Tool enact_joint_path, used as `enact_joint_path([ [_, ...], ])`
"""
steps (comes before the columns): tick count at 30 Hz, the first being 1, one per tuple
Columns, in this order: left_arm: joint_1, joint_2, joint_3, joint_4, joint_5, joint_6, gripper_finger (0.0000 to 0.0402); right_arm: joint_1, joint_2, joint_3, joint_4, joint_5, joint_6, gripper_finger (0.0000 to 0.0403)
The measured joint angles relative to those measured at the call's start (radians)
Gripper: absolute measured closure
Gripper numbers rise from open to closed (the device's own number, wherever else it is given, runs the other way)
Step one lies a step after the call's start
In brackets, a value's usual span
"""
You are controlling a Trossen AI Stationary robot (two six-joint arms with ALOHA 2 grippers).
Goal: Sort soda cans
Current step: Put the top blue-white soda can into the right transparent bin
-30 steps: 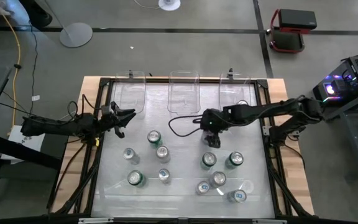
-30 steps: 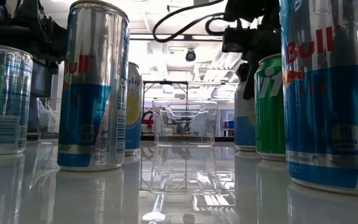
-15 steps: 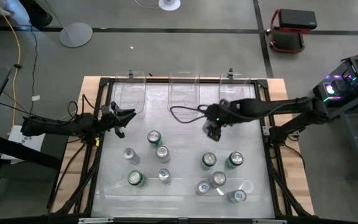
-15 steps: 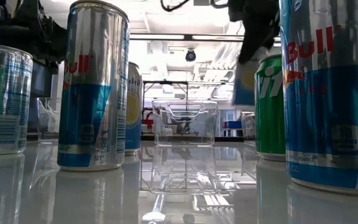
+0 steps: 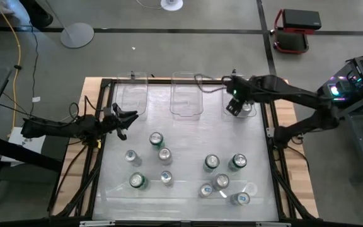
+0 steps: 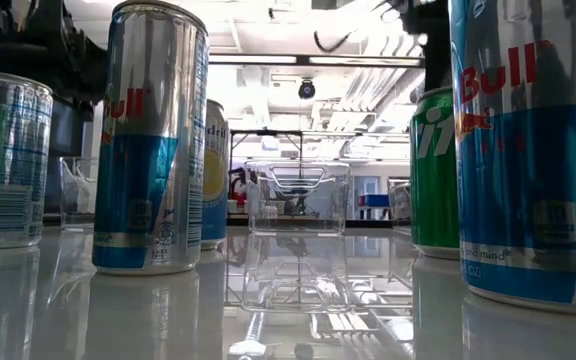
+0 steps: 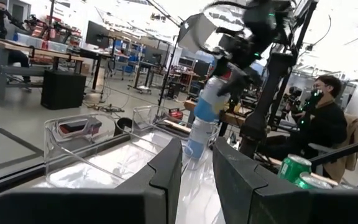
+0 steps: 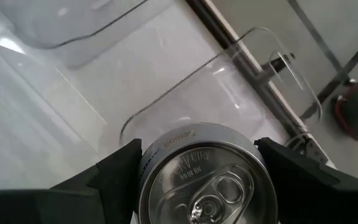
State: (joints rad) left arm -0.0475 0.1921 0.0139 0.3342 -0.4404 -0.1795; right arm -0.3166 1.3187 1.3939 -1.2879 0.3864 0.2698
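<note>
High view puts your right gripper in the upper right of the frame, above the right-hand clear bin. In the right wrist view its fingers clamp the sides of a soda can, silver top up, long axis upright, hanging over that bin's open mouth. Your left gripper waits at centre left with its jaws narrow and holding nothing.

The risk, as I judge it, is release height: let go too high and the can may bounce or tip inside the bin. If you drift toward the rim, the can could catch the wall and fall outside. One other can already stands in the bin; the rest stand upright lower in the frame, well apart from the bin.
</note>
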Motion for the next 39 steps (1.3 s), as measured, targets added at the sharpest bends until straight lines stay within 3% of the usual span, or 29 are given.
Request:
enact_joint_path([
  [6,0.0,0.0,0.0,-0.009,0.0,0.0,0.0323,-0.111,-0.01,-0.126,0.171,-0.167,-0.13,0.0128],
  [16,0.0,0.0,0.0,-0.008,0.0,0.0,0.0323,-0.224,-0.009,-0.303,0.345,-0.325,-0.217,0.0128],
  [29,0.0,0.0,0.0,0.008,0.0,-0.001,0.0323,-0.243,-0.009,-0.463,0.483,-0.378,-0.23,0.0128],
  [39,0.0,0.0,0.0,0.008,0.0,-0.001,0.0323,-0.241,0.003,-0.464,0.476,-0.409,-0.248,0.0089],
])
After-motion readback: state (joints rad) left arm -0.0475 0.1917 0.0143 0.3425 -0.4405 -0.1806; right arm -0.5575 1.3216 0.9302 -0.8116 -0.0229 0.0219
